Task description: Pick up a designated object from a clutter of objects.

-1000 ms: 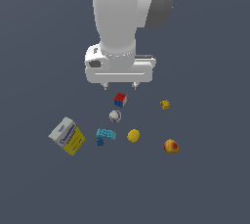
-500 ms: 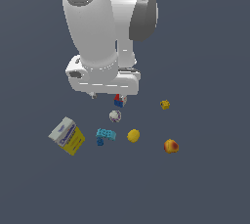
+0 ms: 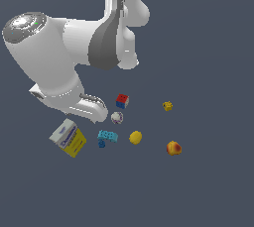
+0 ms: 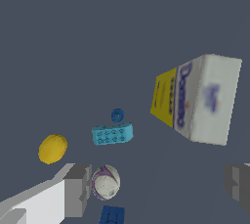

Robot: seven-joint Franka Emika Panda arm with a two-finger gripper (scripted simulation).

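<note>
The designated object, a box (image 3: 68, 138) with a yellow lower part and a white top with blue print, lies tilted at the exterior view's left. It is the largest item of the clutter of objects. My gripper (image 4: 157, 185) is open, its grey fingers (image 4: 78, 190) spread wide with nothing between them. In the wrist view the box (image 4: 202, 100) lies ahead of the gripper, apart from both fingers. The arm's white hand (image 3: 74, 103) hovers just above and behind the box.
A cyan brick (image 3: 107, 136) with a small blue piece (image 4: 117, 115) lies beside the box. Further to the exterior view's right lie a white ball (image 3: 116, 117), a red-blue cube (image 3: 122, 100), a yellow lemon-like ball (image 3: 135, 137), a red-yellow fruit (image 3: 173, 147) and a tiny yellow piece (image 3: 167, 105).
The arm has swung from above the red-blue cube toward the exterior view's left, bringing the hand close over the box. The objects have not moved.
</note>
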